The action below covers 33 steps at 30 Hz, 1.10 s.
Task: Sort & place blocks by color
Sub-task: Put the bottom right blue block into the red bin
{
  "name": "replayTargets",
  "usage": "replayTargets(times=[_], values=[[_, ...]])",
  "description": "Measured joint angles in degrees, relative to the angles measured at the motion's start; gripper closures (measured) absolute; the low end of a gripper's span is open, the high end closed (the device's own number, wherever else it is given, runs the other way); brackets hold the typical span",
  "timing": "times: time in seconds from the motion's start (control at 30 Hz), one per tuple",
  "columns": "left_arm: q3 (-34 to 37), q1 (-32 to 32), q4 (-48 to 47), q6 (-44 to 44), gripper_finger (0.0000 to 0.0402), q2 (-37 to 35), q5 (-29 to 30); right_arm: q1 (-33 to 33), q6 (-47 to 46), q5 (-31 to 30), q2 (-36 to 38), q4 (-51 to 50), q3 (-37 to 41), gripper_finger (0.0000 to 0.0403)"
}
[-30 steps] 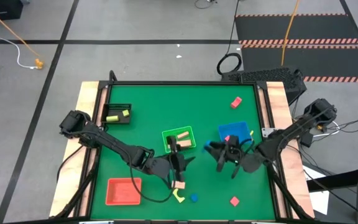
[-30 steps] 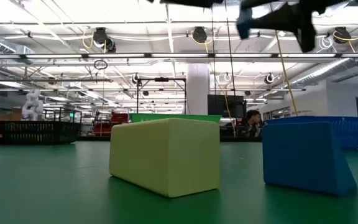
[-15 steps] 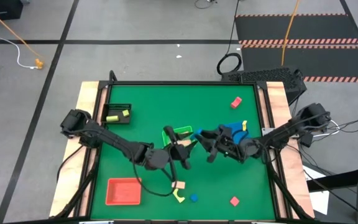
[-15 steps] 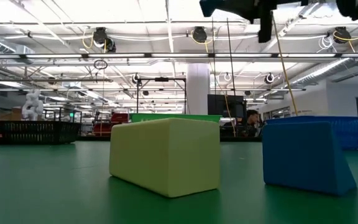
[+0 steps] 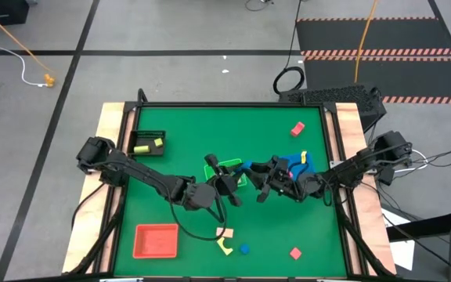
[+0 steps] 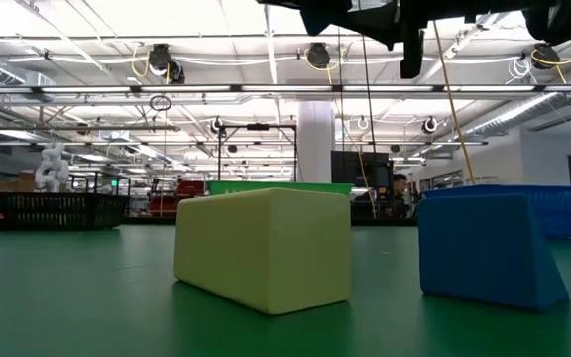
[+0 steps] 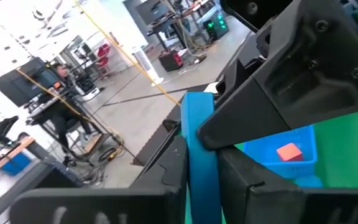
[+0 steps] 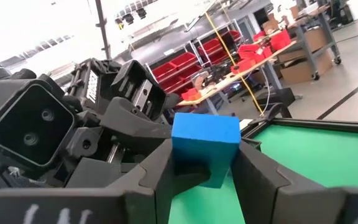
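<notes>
Both hands meet on one blue block [image 8: 205, 146]: left hand [image 7: 201, 180] and right hand [image 8: 197, 177] each clamp it between fingers, visible in wrist views and, overhead, between the grippers mid-table [image 5: 178, 125].

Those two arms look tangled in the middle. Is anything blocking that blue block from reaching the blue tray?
Only the robot itself. The right gripper holds the blue block mid-table, meeting the left gripper, and its arm hangs over the blue tray. No loose object lies between.
</notes>
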State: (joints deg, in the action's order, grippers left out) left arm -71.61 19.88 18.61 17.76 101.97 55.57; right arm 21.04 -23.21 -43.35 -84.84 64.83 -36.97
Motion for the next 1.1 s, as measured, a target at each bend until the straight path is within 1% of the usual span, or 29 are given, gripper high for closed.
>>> replayTargets(times=[0.2,0.3,0.37,0.5,0.6,0.63,0.7,0.77,0.83,0.93,1.03,1.1], values=[[-0.02,0.95,-0.58,-0.46,0.035,-0.04,1.81,-0.04,-0.09,5.59,0.04,-0.24,0.07,0.0247],[-0.02,1.76,-0.76,-0.38,0.035,-0.04,1.78,0.0,1.03,6.37,0.69,-1.15,0.07,0.0225],[-0.04,2.49,-0.83,-0.37,0.035,-0.04,2.06,0.03,2.03,6.9,2.19,-4.04,0.04,0.0211],[-0.04,3.8,-2.29,-0.62,0.035,-0.02,6.18,0.22,2.68,7.28,8.05,-13.97,-0.04,0.0178],[-0.04,4.6,-3.33,-1.33,0.035,-0.02,10.21,1.47,0.4,7.11,13.6,-24.18,-0.04,0.0154],[-0.04,5.03,-4.19,-2.07,0.035,-0.02,10.86,2.06,-0.92,7.55,15.59,-27.7,-0.04,0.0146],[-0.04,6.15,-6.63,-4.8,0.035,-0.02,10.99,3.16,-4.93,10.84,19.32,-35.01,-0.04,0.0135],[-0.04,7.62,-9.67,-8.59,0.035,-0.03,10.58,4.29,-12.47,14.47,21.99,-42.09,-0.04,0.013],[-0.04,9.34,-14.19,-12.98,0.035,-0.63,8.39,5.5,-20.06,17.86,23.39,-48.88,-0.04,0.0132],[-0.03,11.59,-22.03,-23.01,0.035,-2.58,0.9,7.87,-30.47,21.22,23.07,-56.49,-0.04,0.0143],[-0.04,13.12,-31.58,-35.11,0.035,-5.69,-9.59,10.36,-41.37,25.23,20.89,-61.36,-0.04,0.0156],[-0.04,14.29,-40.51,-44.34,0.035,-8.29,-17.61,11.9,-48.64,29.26,19.0,-62.56,-0.02,0.0163]])
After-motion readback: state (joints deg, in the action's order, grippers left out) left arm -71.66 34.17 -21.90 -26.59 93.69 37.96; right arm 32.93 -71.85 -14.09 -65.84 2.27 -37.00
